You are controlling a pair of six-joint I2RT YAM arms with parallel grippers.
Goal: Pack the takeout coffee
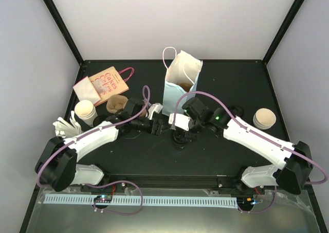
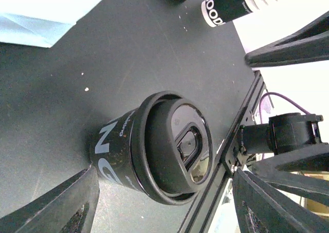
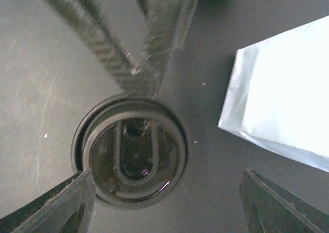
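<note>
Coffee cup (image 2: 154, 150), black, lid on, stands upright mid-counter (image 2: 77, 89), just in front of the pale blue paper bag (image 1: 174, 94). Left fingers (image 2: 61, 207) spread wide either side of it, not touching. Right fingers (image 3: 56, 204) also wide, hovering over the lid.

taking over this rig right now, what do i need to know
Left gripper: open, jaws either side of the black lidded cup, not gripping it.
Right gripper: open, above the same cup.
The cup stands on the table in front of the upright blue bag. One stack of paper cups stands far left, another far right.
Done: lid is on.
Left: grip the cup and lower it into the bag.
</note>
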